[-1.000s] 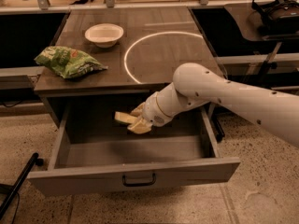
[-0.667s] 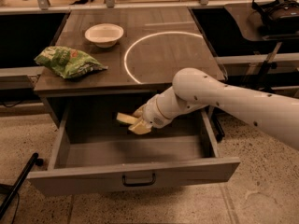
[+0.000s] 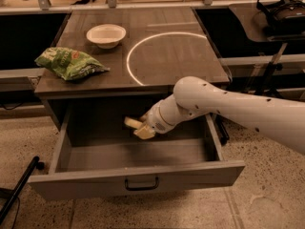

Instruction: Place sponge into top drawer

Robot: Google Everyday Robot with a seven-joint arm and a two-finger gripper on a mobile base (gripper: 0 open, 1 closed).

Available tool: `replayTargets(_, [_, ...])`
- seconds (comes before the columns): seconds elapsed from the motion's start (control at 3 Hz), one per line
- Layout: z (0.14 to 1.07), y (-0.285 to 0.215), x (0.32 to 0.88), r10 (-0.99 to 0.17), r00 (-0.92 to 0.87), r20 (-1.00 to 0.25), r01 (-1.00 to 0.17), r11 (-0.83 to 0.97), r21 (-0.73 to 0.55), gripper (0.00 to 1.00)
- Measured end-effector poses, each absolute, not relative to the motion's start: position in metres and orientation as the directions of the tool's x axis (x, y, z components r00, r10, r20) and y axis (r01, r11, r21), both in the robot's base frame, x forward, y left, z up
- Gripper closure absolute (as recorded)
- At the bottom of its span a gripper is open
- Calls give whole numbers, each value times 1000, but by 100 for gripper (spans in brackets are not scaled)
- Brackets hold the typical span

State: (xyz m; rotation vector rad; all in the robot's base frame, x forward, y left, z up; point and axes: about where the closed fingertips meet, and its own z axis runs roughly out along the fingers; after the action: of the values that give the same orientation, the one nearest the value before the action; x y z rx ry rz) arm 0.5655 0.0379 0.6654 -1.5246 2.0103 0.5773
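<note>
Since the top drawer (image 3: 190, 178) stands pulled out with its interior exposed, the step in hand is the set-down itself. The gripper (image 3: 139, 129) hangs inside the drawer's cavity, toward the back wall and slightly left of the drawer's centre. As far as I can judge from here, it is above the drawer floor rather than on it. The sponge (image 3: 145, 133) shows as a pale yellow block at the gripper's tip. I cannot tell whether it is clamped or let go, because sponge and gripper share one colour and overlap.

Recommended procedure:

1. Lower the gripper straight toward the drawer floor. Avoid drifting toward the back wall, which is near.
2. Finish the release only when the sponge is close to the floor — a soft block dropped from height may bounce or land on edge.
3. Withdraw upward and toward the drawer front, keeping the arm (image 3: 228, 104) clear of the cabinet top (image 3: 181, 61) overhanging the drawer's rear.

The white bowl (image 3: 106, 35) and green bag (image 3: 69, 63) rest on that top, behind the drawer and well apart from the work — no attention needed.
</note>
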Motion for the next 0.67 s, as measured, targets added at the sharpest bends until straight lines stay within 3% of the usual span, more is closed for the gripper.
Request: replayTargets(0.67, [658,32,566,-720,-248,-648,-953,302,29,0])
